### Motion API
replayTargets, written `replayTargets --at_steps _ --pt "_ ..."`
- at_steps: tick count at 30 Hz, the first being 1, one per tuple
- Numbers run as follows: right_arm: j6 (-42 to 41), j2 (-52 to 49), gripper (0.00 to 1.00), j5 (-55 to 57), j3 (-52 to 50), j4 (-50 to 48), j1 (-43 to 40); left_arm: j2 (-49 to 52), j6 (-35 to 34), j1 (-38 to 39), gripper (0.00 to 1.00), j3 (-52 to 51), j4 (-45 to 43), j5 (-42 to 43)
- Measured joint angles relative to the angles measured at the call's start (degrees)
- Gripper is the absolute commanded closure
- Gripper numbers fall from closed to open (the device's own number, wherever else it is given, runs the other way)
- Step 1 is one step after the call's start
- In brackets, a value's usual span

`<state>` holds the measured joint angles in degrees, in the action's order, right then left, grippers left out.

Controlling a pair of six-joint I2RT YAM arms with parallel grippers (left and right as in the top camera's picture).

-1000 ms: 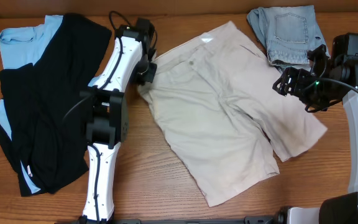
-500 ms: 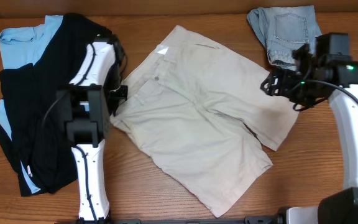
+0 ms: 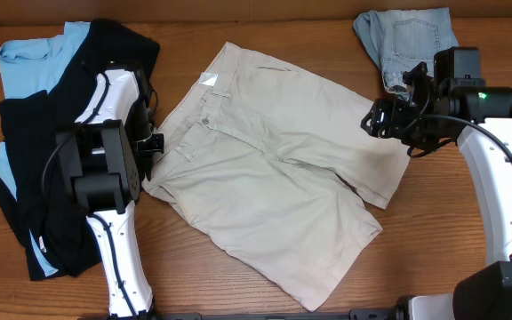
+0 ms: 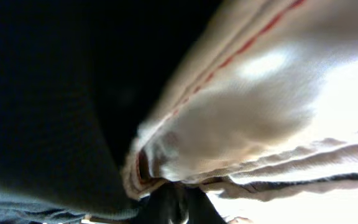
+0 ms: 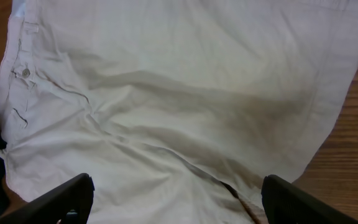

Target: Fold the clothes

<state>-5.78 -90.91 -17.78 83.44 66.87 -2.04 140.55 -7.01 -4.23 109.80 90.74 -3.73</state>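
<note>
Two grippers attend the khaki shorts, which lie spread flat on the table. At the waistband corner the left gripper pinches cloth, apparently to square the garment. Over one leg the right gripper hangs empty, fingers wide apart.

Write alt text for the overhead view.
Khaki shorts lie spread on a table, the left hand gripping their waistband, the right hand above one leg. Black trousers and a blue shirt lie left; denim shorts top right.
</note>
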Motion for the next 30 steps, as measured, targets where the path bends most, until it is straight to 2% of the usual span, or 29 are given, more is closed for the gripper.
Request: replayTargets --at_steps 2,4,7,11,17,22,30 --pt "0.0 0.0 0.1 0.0 0.0 0.1 0.0 -0.4 0.7 -0.1 0.17 -0.1 0.2 -1.9" --pt "0.0 0.0 0.1 0.0 0.0 0.1 0.0 -1.2 1.4 -0.5 0.0 -0.1 -0.1 -3.2" --pt "0.0 0.0 0.09 0.0 0.0 0.0 0.0 -4.1 4.6 -0.7 0.0 0.0 -2.7 -3.0" --pt "0.0 0.0 0.09 0.0 0.0 -0.4 0.0 -10.6 12.8 1.8 0.0 0.4 -10.8 3.1" --pt "0.0 0.0 0.09 0.1 0.0 -0.1 0.0 -17.8 24.2 10.3 0.0 2.7 -22.6 11.6" --pt "0.0 0.0 0.09 0.5 0.0 0.2 0.0 -15.8 29.5 18.6 0.0 2.8 -26.8 12.6" --pt "0.0 0.0 0.09 0.7 0.0 0.2 0.0 -7.3 31.3 25.3 0.0 2.7 -27.8 12.5"
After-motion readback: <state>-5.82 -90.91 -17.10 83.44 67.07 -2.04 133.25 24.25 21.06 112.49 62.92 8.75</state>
